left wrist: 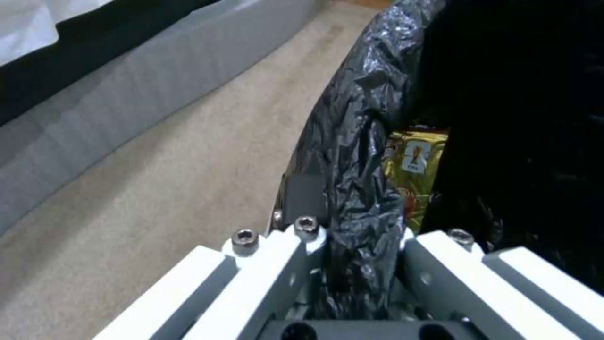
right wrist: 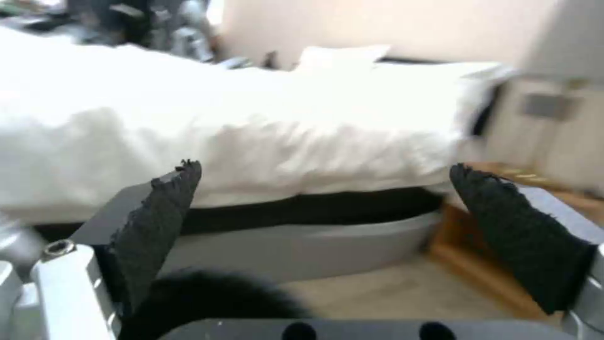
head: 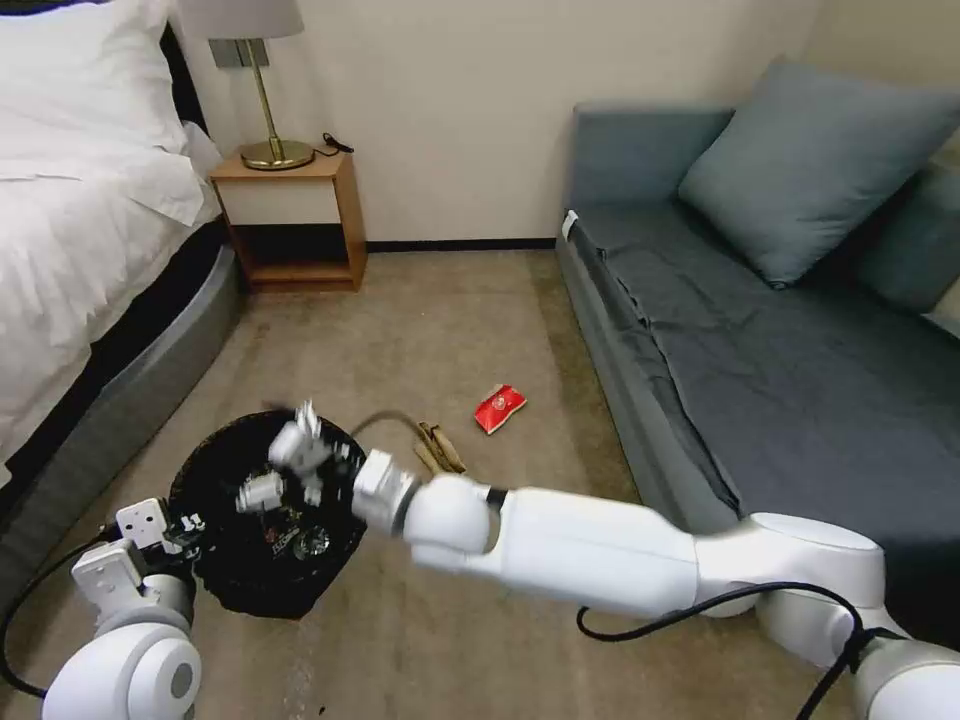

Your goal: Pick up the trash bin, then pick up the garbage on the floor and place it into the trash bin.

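Head view: trash bin (head: 262,585), round and black with a black liner, sits lower left of frame on the carpet (head: 450,320), beside the bed (head: 80,220). Left hand (head: 178,528) at the bin's left rim, clenched on the rim. Right arm reaches across from lower right, right hand (head: 288,462) over the bin's open mouth, fingers spread, nothing in it. A clear bottle (head: 310,542) lies inside the bin. On the floor, centre frame: tan paper bag (head: 440,447) just right of the bin, red packet (head: 499,407) a bit farther right, near the grey sofa (head: 760,340). Nightstand (head: 292,215) with lamp (head: 262,80) at upper left. Left wrist view: left hand (left wrist: 352,245) fingers closed on the liner-covered rim of the trash bin (left wrist: 352,141), centre frame; gold-brown snack wrapper (left wrist: 415,174) inside the bin right of the rim; carpet and bed base at left. Right wrist view: right hand (right wrist: 327,222) released, the two black pads (right wrist: 157,222) wide apart at lower left and lower right, nothing between them; white bed across the middle, dark bin edge at bottom left, blurred.
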